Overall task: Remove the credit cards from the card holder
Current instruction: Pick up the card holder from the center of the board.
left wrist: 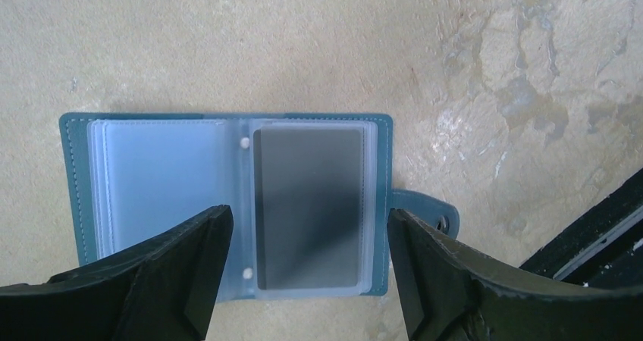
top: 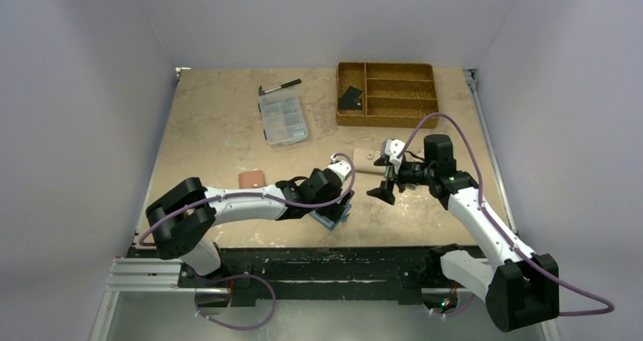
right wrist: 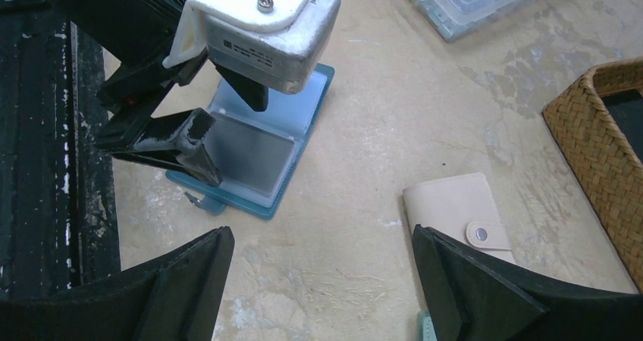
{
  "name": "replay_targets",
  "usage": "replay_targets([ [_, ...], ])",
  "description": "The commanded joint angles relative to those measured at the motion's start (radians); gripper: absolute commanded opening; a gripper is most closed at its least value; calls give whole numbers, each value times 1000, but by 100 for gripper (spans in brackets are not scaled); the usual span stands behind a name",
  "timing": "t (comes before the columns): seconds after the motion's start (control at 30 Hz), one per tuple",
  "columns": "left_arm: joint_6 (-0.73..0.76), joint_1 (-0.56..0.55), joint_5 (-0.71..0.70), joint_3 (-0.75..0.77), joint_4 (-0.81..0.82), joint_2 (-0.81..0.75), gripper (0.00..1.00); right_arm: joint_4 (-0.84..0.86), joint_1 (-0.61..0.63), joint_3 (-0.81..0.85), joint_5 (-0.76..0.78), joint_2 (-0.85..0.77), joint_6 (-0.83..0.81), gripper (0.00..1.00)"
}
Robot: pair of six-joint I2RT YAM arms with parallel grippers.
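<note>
The card holder (left wrist: pixel 76 174) is a teal wallet lying open and flat on the table near the front edge (top: pixel 331 218), its snap tab (left wrist: pixel 432 208) sticking out to one side. A greyish credit card (left wrist: pixel 307 204) sits inside the clear sleeve of one page; the other sleeve (left wrist: pixel 163 182) looks pale blue with no card showing. My left gripper (left wrist: pixel 309 216) hovers open just above that page, one finger on each side of the card, holding nothing. My right gripper (right wrist: pixel 320 235) is open over bare table, between the card holder (right wrist: pixel 303 140) and a beige wallet.
A beige snap wallet (right wrist: pixel 462 212) lies right of the card holder. A wicker tray (top: pixel 387 92) at the back holds a black flat piece (top: pixel 350 97). A clear parts box (top: pixel 283 117), a hammer (top: pixel 280 87) and a pinkish wallet (top: pixel 252 179) lie to the left. The black rail (top: pixel 318 261) runs along the front.
</note>
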Motion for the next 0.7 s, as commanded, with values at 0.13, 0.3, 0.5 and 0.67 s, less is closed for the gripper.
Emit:
replay_targets([
  [0.13,-21,-29,-88,73,-38,59,78,16,-4,-7,-28,13,-30,99],
  [0.3,-35,-29,-93,77,-43,79,72,15,-4,-8,-31,9,-33,99],
  [0.5,-48,-33,-82,86,-54,99,71,12,-4,-10,-34,7,-34,99],
  [0.67,-48,-33,-97,90,-66,116,72,9,-4,-9,-37,8,-35,99],
])
